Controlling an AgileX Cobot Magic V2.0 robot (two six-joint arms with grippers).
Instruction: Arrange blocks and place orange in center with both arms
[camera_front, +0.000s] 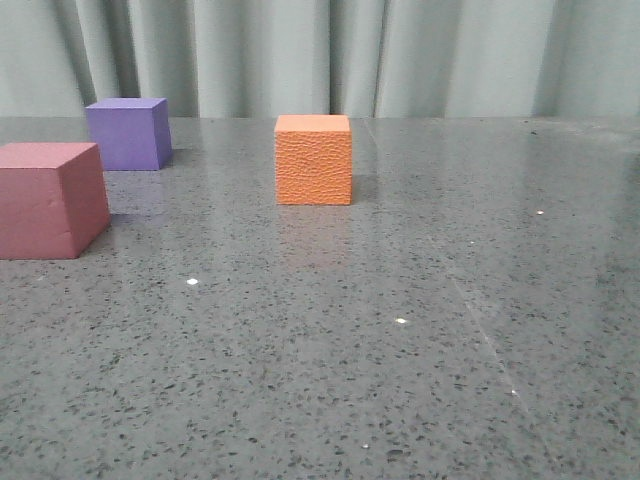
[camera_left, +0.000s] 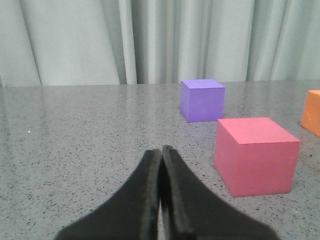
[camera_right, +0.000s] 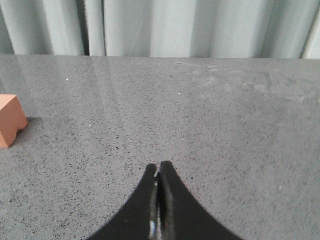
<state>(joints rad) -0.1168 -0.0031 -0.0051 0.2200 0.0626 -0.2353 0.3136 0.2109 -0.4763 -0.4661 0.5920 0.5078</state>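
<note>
Three foam cubes stand on the grey speckled table (camera_front: 400, 380). The orange cube (camera_front: 313, 159) with a pebbled surface is near the middle, the purple cube (camera_front: 128, 133) at the back left, the pink-red cube (camera_front: 50, 198) at the left edge, nearer the camera. Neither gripper shows in the front view. In the left wrist view my left gripper (camera_left: 161, 149) is shut on nothing, with the pink-red cube (camera_left: 256, 155), purple cube (camera_left: 202, 99) and an edge of the orange cube (camera_left: 312, 113) off to one side ahead. My right gripper (camera_right: 159, 164) is shut and empty, the orange cube (camera_right: 10, 120) far to its side.
A pale grey-green curtain (camera_front: 330, 55) hangs behind the table's far edge. The polished tabletop (camera_right: 225, 115) shows small white specks and faint reflections of the cubes.
</note>
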